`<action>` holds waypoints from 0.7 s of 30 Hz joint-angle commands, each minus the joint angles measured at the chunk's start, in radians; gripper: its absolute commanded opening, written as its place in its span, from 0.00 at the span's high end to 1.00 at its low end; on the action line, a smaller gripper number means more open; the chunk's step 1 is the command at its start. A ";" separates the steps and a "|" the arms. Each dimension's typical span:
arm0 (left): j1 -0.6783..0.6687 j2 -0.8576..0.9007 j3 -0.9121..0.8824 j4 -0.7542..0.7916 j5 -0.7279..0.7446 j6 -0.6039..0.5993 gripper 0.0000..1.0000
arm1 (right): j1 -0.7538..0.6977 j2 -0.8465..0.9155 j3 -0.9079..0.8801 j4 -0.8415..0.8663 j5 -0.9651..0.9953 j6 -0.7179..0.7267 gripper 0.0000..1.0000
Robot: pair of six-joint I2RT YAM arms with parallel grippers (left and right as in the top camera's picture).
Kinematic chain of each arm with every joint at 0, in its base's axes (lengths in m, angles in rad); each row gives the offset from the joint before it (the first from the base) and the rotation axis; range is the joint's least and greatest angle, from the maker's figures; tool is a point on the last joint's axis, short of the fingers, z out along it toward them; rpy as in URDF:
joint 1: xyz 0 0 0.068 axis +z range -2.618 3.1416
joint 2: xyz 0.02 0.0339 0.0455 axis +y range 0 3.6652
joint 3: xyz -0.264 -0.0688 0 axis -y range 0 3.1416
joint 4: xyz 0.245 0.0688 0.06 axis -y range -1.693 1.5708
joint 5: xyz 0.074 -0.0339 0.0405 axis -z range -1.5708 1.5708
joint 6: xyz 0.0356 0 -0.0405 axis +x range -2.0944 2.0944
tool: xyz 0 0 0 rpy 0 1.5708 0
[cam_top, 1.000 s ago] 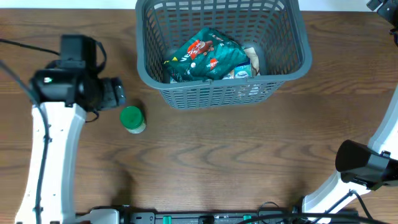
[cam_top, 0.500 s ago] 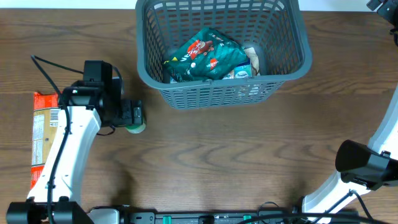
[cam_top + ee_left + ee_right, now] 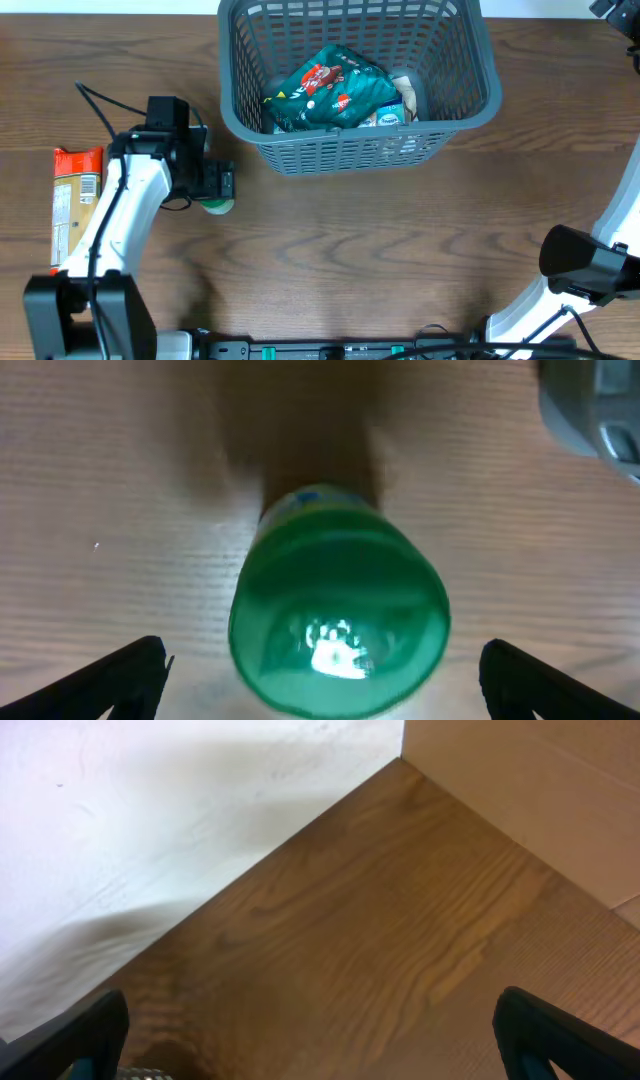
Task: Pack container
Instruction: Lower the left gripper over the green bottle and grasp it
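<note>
Judging by how things lay, you were at the pick-up step for one more item. Your left gripper (image 3: pixel 320 665) hung over the green-capped jar (image 3: pixel 338 628), which stood upright on the table (image 3: pixel 400 250). In the left wrist view its two fingers (image 3: pixel 125 672) were spread wide, one on each side of the cap, and neither touched it. I could not tell from these pictures how high the fingertips were above the cap.

The next move, in my opinion, called for lowering the gripper until the fingers were beside the body of the jar, then pressing them together on it. The cap looked round and smooth, so a grip only on the cap could slip. After that you would need to lift the jar over the thick rim and set it inside.

The container (image 3: pixel 340 150) stood at the far side of the table, near the jar and to your right of it, but not touching it. Its grey corner (image 3: pixel 590 405) showed at the top right of the left wrist view. A green snack bag (image 3: pixel 335 88) and some smaller packs already lay in it. An orange pack (image 3: pixel 72 195) lay on the table to the left of the left arm.

Your right gripper (image 3: pixel 315 1045) was also spread, holding nothing, well apart from the container.
</note>
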 commanded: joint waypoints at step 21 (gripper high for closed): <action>0.001 0.152 -0.006 0.072 0.011 0.020 0.01 | -0.001 -0.009 0.002 -0.002 0.004 0.012 0.01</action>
